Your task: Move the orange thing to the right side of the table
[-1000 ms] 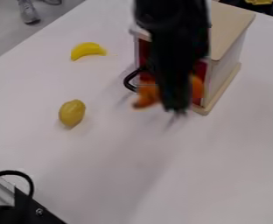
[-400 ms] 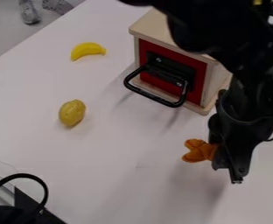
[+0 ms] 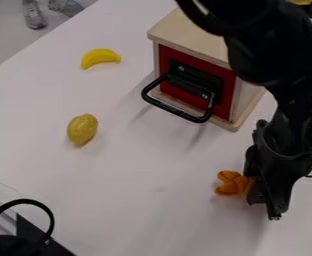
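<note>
At the lower right of the camera view is my gripper [image 3: 265, 202], pointing down over the right part of the table, in front and to the right of the wooden box. It is shut on the orange thing [image 3: 233, 183], whose lobed end sticks out to the left of the gripper. The rest of the orange thing is hidden behind the black fingers. Whether it touches the table I cannot tell.
A wooden box [image 3: 197, 40] with a red front and a black handle [image 3: 179, 111] stands at the upper middle. A yellow banana [image 3: 100, 57] and a yellow lemon [image 3: 82, 128] lie to the left. Black equipment with a cable sits at the lower left corner.
From in front of the box, my gripper has swung right and toward the camera, carrying the orange thing. Since the middle frame both have shifted slightly further right and down in the view.
</note>
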Tool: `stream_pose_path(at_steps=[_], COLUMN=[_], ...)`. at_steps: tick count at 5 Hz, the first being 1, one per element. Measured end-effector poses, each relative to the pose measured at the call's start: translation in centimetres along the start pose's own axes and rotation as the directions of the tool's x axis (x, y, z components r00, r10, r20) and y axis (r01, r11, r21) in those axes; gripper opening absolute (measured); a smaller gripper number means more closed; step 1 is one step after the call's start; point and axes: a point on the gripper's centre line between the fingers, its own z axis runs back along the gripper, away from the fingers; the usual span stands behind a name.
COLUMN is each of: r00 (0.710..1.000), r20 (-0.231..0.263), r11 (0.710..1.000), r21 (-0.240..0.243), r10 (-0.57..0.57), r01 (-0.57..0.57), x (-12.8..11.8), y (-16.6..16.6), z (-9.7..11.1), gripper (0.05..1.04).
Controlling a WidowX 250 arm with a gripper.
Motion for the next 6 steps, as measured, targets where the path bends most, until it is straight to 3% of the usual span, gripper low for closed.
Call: stream_pose_path(at_steps=[1, 2, 3, 4, 6], r00=[1.0, 1.0, 0.999, 0.999, 0.997], r20=[-0.023, -0.022, -0.035, -0.048, 0.056], r11=[1.0, 1.0, 1.0, 1.0, 0.997], r21=[-0.011, -0.011, -0.006, -0.005, 0.037], r10=[0.006, -0.001, 0.011, 0.025, 0.059], r01=[-0.006, 0.0, -0.011, -0.025, -0.061], x=[-0.3, 0.0, -0.2, -0.6, -0.2], y=[0.0, 0.2, 0.6, 1.0, 2.3], z=[-0.8, -1.0, -1.1, -0.8, 4.5], gripper=[0.409, 0.489, 0.805, 0.996, 0.997])
